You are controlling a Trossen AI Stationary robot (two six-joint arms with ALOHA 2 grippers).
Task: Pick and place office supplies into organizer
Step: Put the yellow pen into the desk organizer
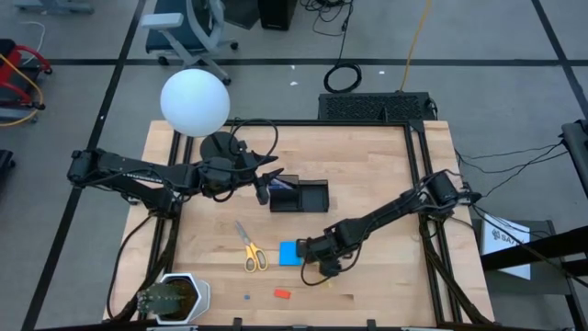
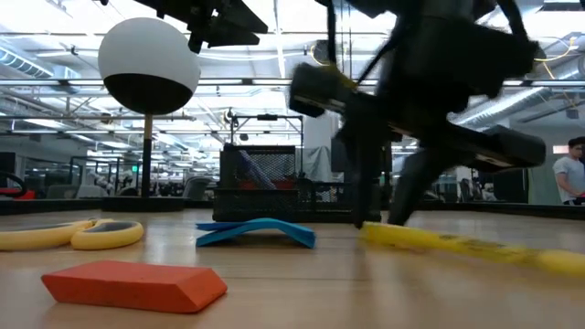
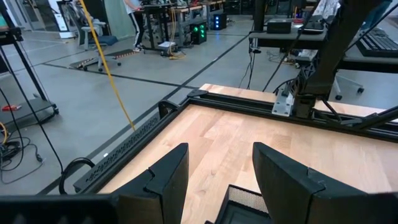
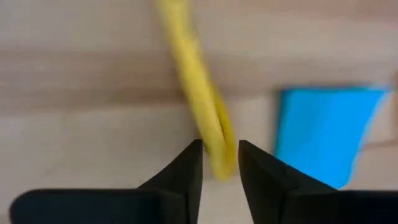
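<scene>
A yellow pencil (image 4: 200,93) lies on the wooden table (image 1: 367,175), and the right gripper (image 4: 221,163) is down over one end of it, the two dark fingers narrowed with the pencil's tip between them; the wrist view is blurred, so contact with the pads cannot be confirmed. From above, this gripper (image 1: 323,262) sits just right of the blue note pad (image 1: 291,253), and the pencil itself is mostly hidden under the arm. In the low view the pencil (image 2: 475,247) runs off the frame's right edge, with the arm a dark smear above it.

The note pad (image 2: 256,230) looks bowed upward in the low view. Left of it lie the yellow-handled scissors (image 1: 249,248), of which only the handle loops (image 2: 64,234) show low down. A red eraser (image 1: 282,294) rests nearer the table's front edge, large and close in the low view (image 2: 132,283). A tiny blue item (image 1: 246,297) beside it is too small to identify.

The black organizer (image 1: 308,195) stands further back, a bluish pen (image 2: 256,171) leaning inside (seen through its mesh wall). The left gripper (image 1: 264,188) hovers at its left end, fingers (image 3: 165,180) apart with nothing between them; only a corner of mesh (image 3: 245,202) shows there.

A white globe lamp (image 1: 195,101) stands at the back left. A white box right of the table carries print too small to read
</scene>
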